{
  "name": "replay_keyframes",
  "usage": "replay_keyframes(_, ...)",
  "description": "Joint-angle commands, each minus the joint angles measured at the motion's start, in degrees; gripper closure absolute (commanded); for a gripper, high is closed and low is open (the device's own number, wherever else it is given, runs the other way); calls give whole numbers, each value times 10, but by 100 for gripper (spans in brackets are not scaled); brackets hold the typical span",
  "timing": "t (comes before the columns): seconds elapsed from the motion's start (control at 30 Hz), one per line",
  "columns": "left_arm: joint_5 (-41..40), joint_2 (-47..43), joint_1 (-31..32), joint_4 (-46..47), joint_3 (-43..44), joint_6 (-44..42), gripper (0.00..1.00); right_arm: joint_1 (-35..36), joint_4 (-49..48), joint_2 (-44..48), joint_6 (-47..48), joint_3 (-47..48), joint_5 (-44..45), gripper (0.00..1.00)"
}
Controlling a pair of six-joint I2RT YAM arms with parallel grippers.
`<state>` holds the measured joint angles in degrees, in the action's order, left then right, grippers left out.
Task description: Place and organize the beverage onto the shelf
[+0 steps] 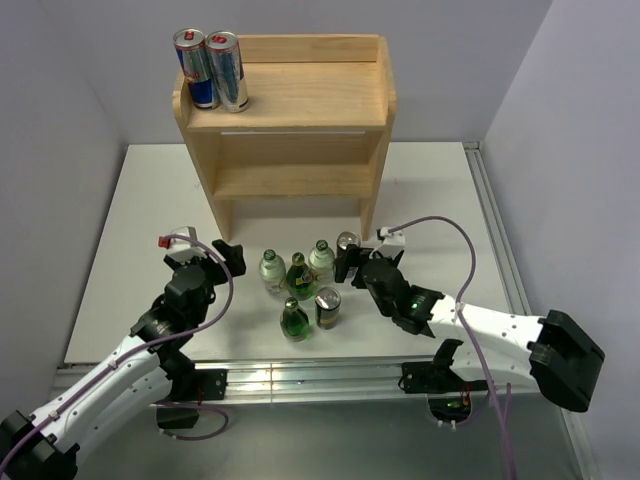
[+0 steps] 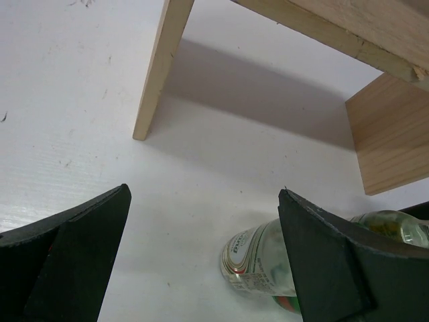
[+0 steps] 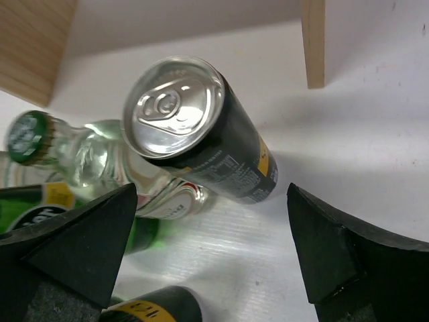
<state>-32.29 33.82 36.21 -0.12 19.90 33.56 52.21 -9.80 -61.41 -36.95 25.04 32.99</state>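
Observation:
The light-wood shelf (image 1: 290, 140) stands at the back of the table, with two red-and-blue cans (image 1: 212, 70) on the left of its top tier. In front of it stand two clear bottles (image 1: 272, 270), two green bottles (image 1: 295, 320) and two black cans (image 1: 328, 307). My right gripper (image 1: 350, 264) is open right in front of the farther black can (image 3: 201, 131), which stands between and ahead of its fingers. My left gripper (image 1: 232, 258) is open and empty, left of the clear bottle (image 2: 265, 261).
The shelf's legs (image 2: 161, 67) and lower tier (image 1: 290, 180) are just beyond both grippers. A metal rail (image 1: 300, 380) runs along the near table edge. Grey walls close in left, right and behind.

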Motion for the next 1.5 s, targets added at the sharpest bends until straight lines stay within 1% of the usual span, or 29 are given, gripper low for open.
replay_keyframes(0.0,-16,-6,2,31,-4,-14,1,7,-6,37,0,-11,22,0)
replay_keyframes(0.1,-22,-6,3,39,-9,-18,1,8,-1,32,6,-15,25,0)
replay_keyframes(0.33,-36,-18,2,71,-34,-33,1,10,-63,22,25,-40,15,0)
replay_keyframes(0.5,-96,-43,2,71,-53,-26,1,9,-94,-5,41,-39,19,0)
replay_keyframes(0.6,-92,-59,2,89,-65,-37,1,10,-116,-22,49,-36,23,0)
replay_keyframes(0.8,-102,-60,2,94,-70,-43,1,10,-149,-61,70,-20,45,0)
replay_keyframes(1.07,-99,-60,3,93,-71,-43,1,9,-179,-127,78,17,40,0)
replay_keyframes(1.33,-99,-40,3,99,-67,-44,1,8,-211,-187,86,41,54,0)
replay_keyframes(1.47,-100,-31,2,102,-64,-44,1,8,-226,-211,79,37,71,0)
